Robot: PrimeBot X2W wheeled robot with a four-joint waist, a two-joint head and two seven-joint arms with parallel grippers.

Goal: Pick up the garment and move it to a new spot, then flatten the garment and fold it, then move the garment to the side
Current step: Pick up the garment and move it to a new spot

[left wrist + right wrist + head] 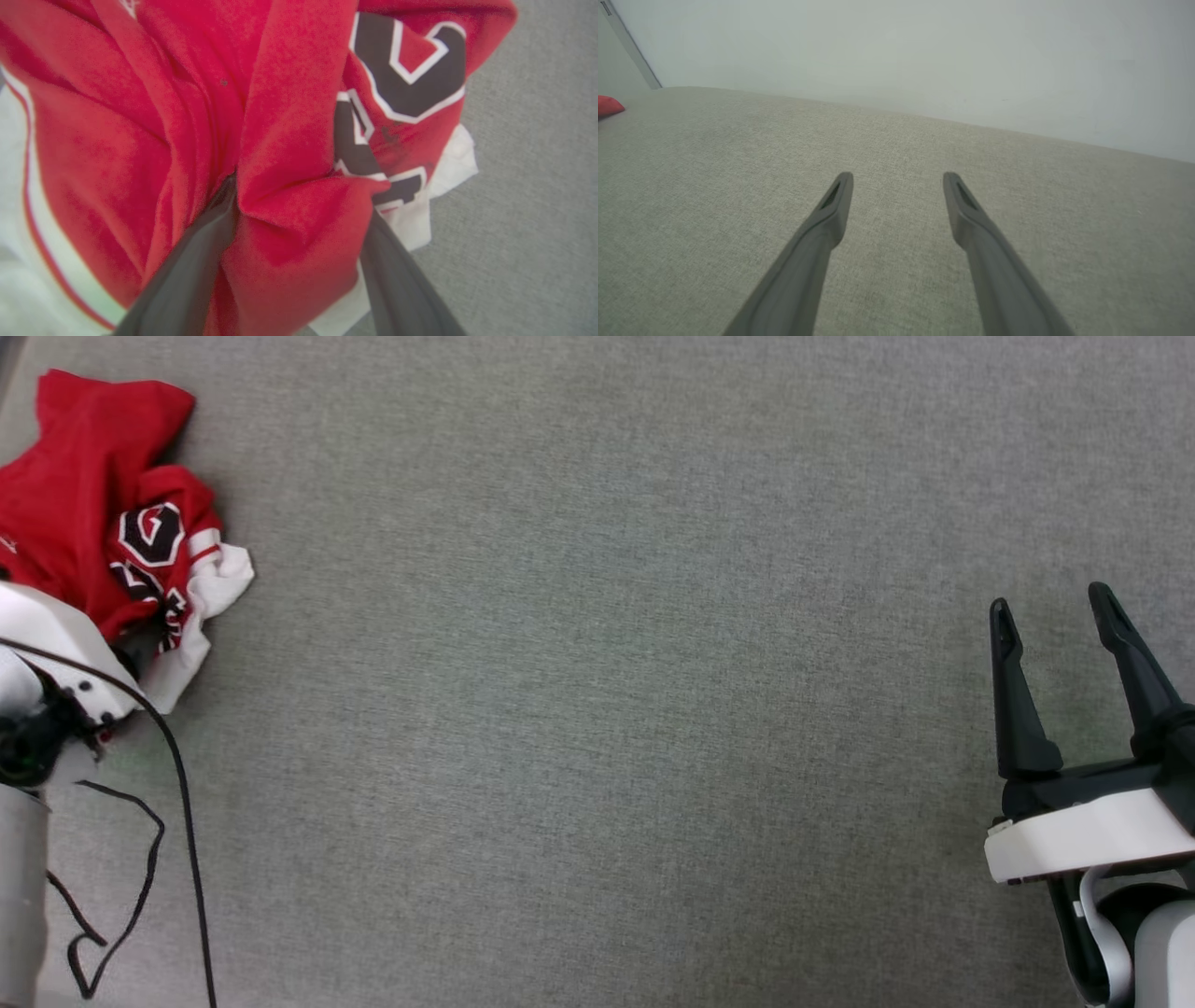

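Dark fingers of the left pincer (303,200) stand apart astride a fold of the crumpled red jersey T-shirt with white sleeves (84,495), heaped at ten o'clock on the grey cloth-covered desk (597,709), likely so closing catches it. At four o'clock the right pincer (1051,599), also spread, hovers empty.

One garment (89,495) (bunched up), one left gripper (302,196), one right gripper (1051,599).
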